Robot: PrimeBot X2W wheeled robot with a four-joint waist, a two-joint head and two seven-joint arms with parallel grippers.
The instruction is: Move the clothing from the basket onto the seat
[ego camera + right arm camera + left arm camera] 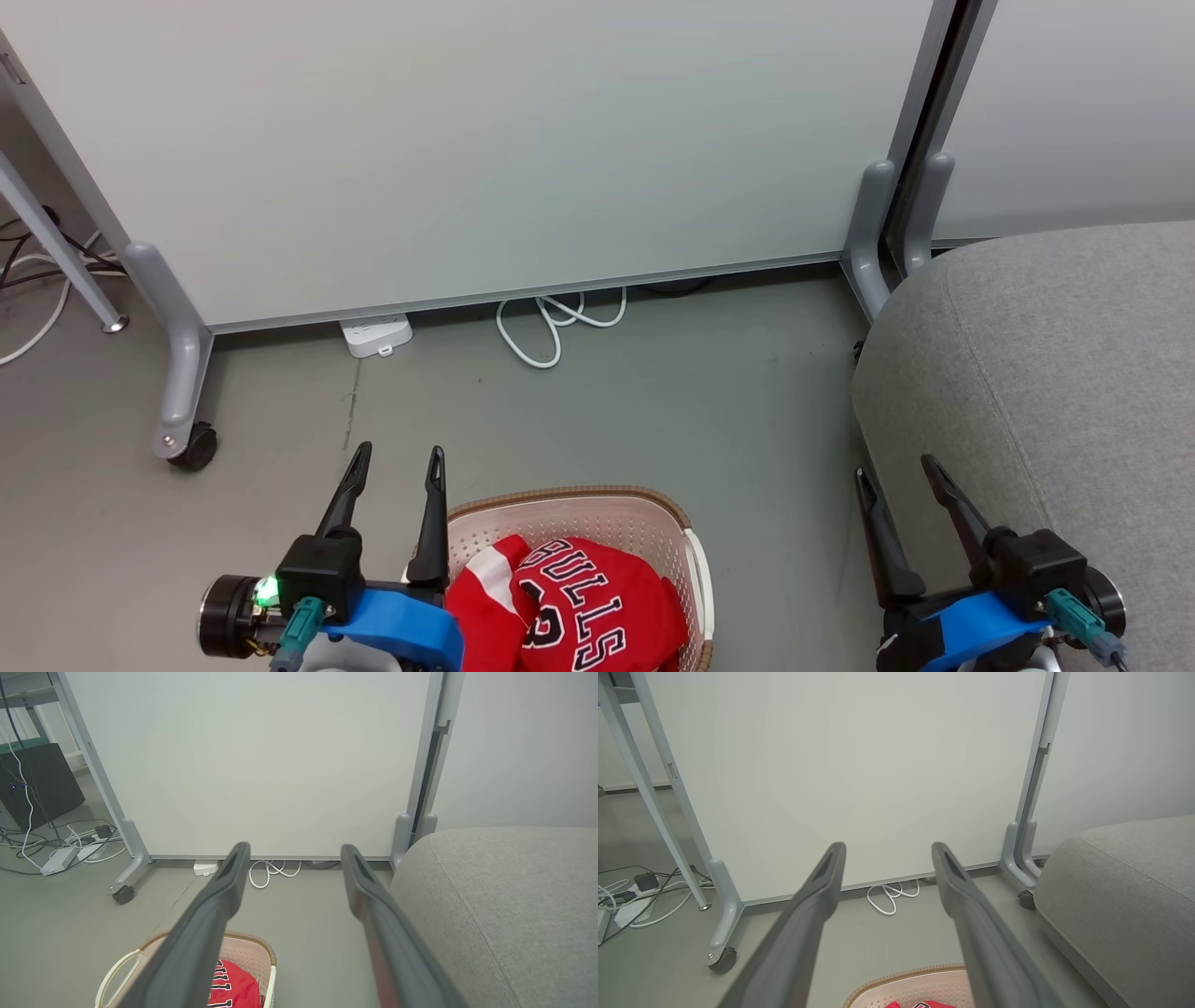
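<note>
The cream basket with a brown rim sits on the floor at the bottom centre of the head view. Inside it lie the red "BULLS" jersey and a red piece with white stripes. My left gripper stands open just left of the basket, nothing between its fingers. The grey seat fills the right side. Open as well, my right gripper hovers beside the seat's front left edge. The basket and jersey also appear low in the right wrist view, and the basket rim in the left wrist view.
A white partition panel on grey castor legs stands behind. A white cable loop and a power strip lie at its foot. Bare grey floor separates basket and seat. More cables lie at the far left.
</note>
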